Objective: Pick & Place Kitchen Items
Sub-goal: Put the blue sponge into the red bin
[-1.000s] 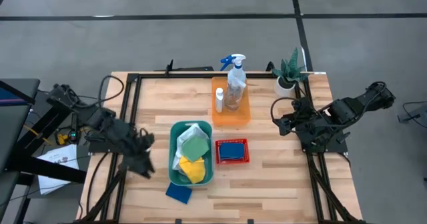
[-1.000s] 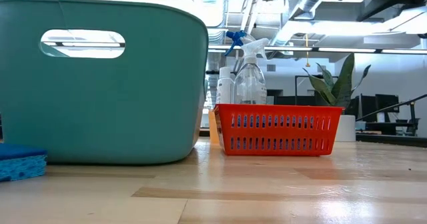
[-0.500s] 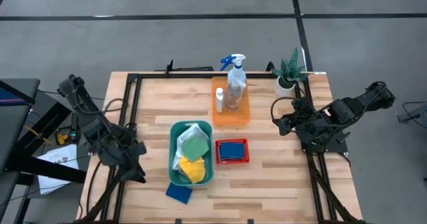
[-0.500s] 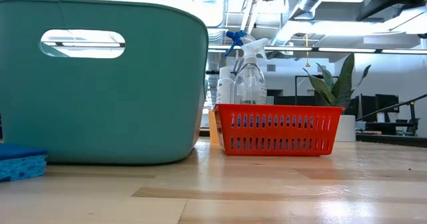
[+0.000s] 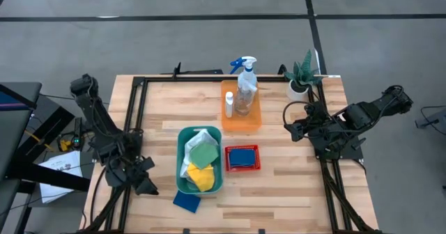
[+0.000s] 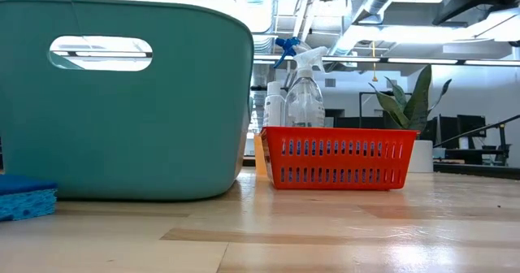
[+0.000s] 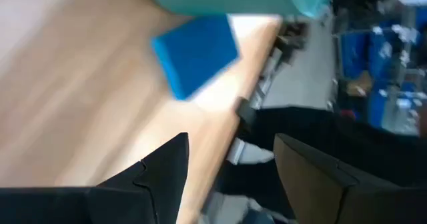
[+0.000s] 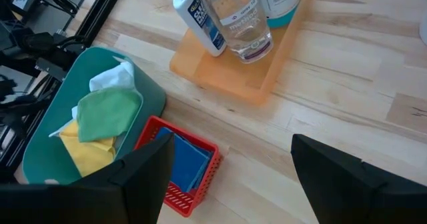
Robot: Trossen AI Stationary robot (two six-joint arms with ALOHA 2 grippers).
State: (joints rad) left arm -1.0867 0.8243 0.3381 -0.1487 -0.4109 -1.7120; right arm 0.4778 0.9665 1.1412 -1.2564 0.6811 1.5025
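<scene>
A loose blue sponge (image 5: 187,200) (image 7: 195,54) lies flat on the table by the near edge, just in front of the teal bin (image 5: 182,140). White, green and yellow cloths (image 5: 201,157) lie in the bin. My left gripper (image 5: 149,188) (image 7: 230,144) hovers open, low over the table's near left, to the left of that sponge and apart from it. A second blue sponge (image 5: 242,157) lies in the red basket (image 5: 242,168). The spray bottle (image 5: 245,84) and small white bottle (image 5: 228,104) stand on the orange tray (image 5: 254,117). My right gripper (image 5: 287,126) (image 8: 227,157) waits open at the right.
A potted plant (image 5: 301,77) stands at the far right corner. Black frame rails (image 5: 132,115) run along the table's left, far and right sides. In the low view the left gripper is out of frame. Bare wood lies at the near right.
My left arm has swung toward the table's near edge and sunk low, its wrist rolling as it went. Its gripper now sits nearer the loose blue sponge and stays open. Nothing on the table has moved.
</scene>
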